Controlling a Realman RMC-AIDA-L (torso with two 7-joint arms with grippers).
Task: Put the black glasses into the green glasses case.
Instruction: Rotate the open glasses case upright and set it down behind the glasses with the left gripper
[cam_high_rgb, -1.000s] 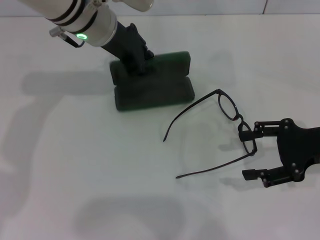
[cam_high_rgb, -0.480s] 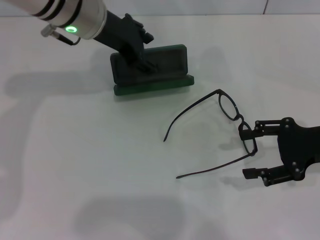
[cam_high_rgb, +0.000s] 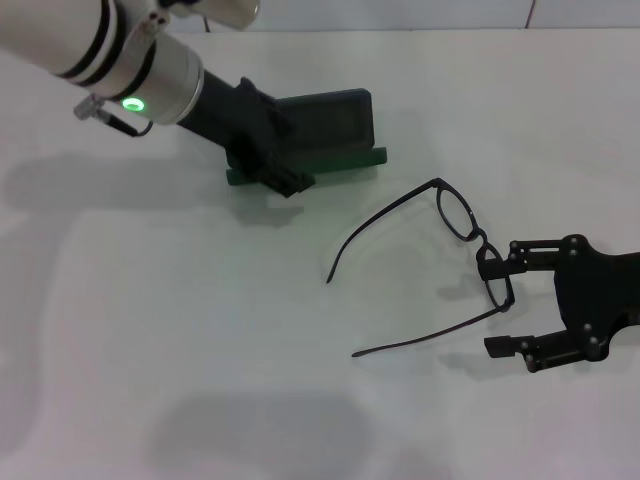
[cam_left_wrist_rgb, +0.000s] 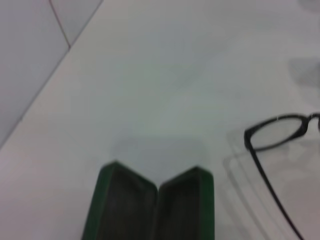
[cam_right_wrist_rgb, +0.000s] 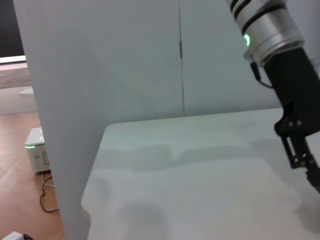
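Note:
The green glasses case (cam_high_rgb: 335, 125) stands open at the back of the table, its lid upright behind the base; the left wrist view looks into the case (cam_left_wrist_rgb: 155, 205) from close by. My left gripper (cam_high_rgb: 272, 172) hangs at the case's front left corner, and its arm also shows in the right wrist view. The black glasses (cam_high_rgb: 455, 215) lie unfolded to the right of the case, temple arms pointing left, and the left wrist view catches part of the glasses (cam_left_wrist_rgb: 275, 131). My right gripper (cam_high_rgb: 498, 306) is open, one finger over the nearer lens, the other in front of it.
The white table (cam_high_rgb: 180, 330) lies bare between the case and the glasses. In the right wrist view a white wall panel (cam_right_wrist_rgb: 100, 75) stands behind the table's edge, with floor and a small white box (cam_right_wrist_rgb: 36, 149) beyond.
The case was already open a second ago. My left gripper has come off the lid and moved to the case's front left. The right arm and glasses have not moved.

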